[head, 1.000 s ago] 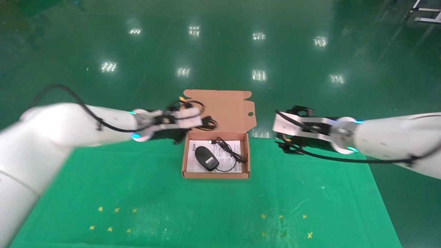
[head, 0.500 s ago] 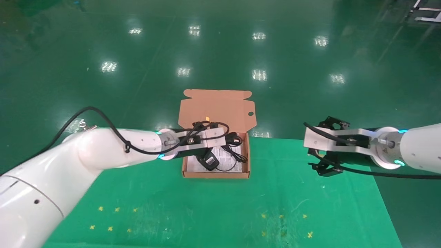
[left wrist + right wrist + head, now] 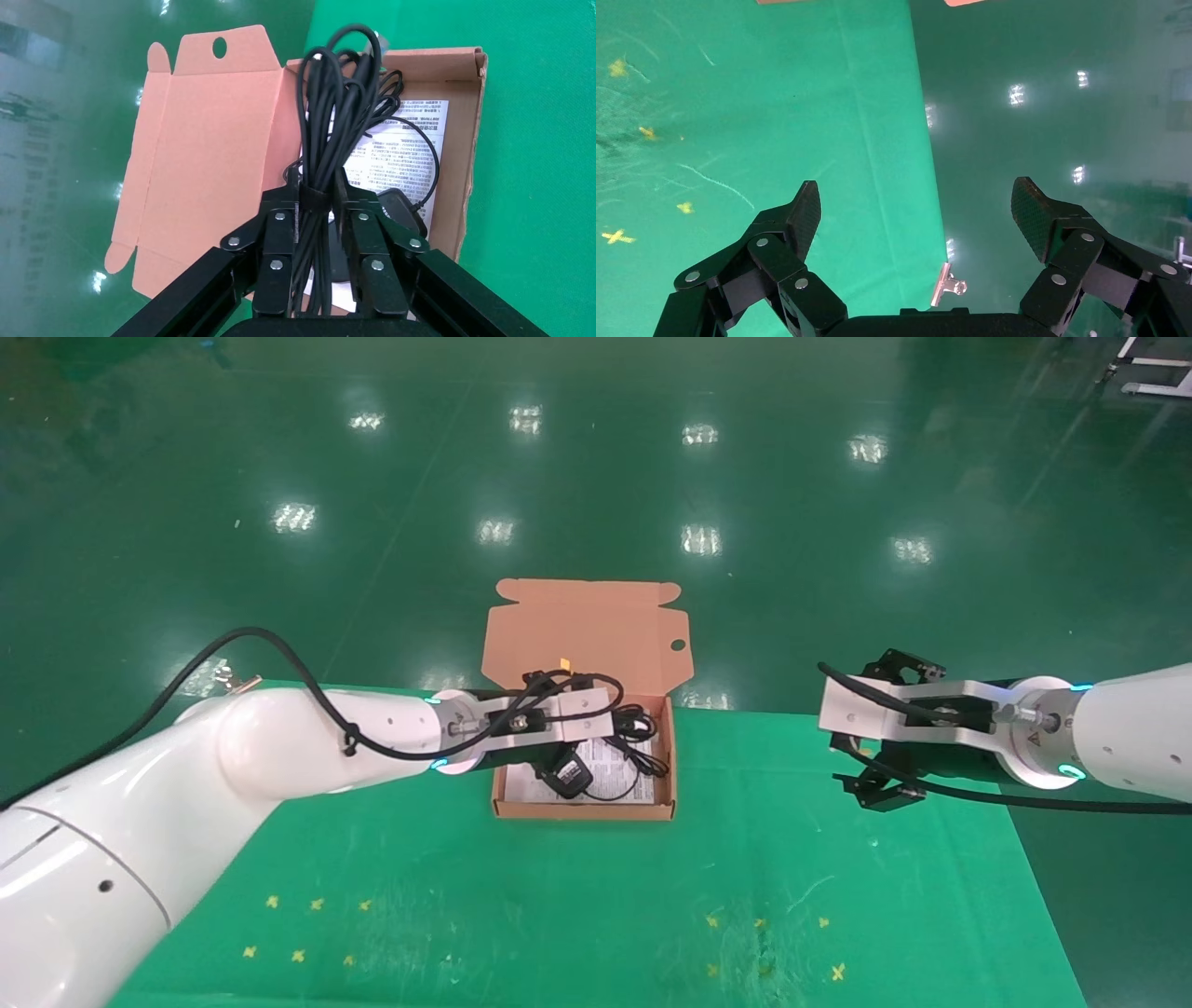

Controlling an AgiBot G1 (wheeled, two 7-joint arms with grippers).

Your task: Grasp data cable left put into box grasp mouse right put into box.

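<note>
The left gripper [image 3: 316,232] squeezes the data cable [image 3: 337,133] just over the box [image 3: 580,810], where the mouse [image 3: 566,773] lies below, so next it should let go; the right gripper [image 3: 916,217] waits wide open.

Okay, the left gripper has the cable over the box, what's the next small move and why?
Probably lower a little and open. The left gripper is shut on the cable, which hangs over the box, above its white sheet. The mouse already lies inside, so releasing toward the free side seems wise. The right gripper waits open, off to the right.
</note>
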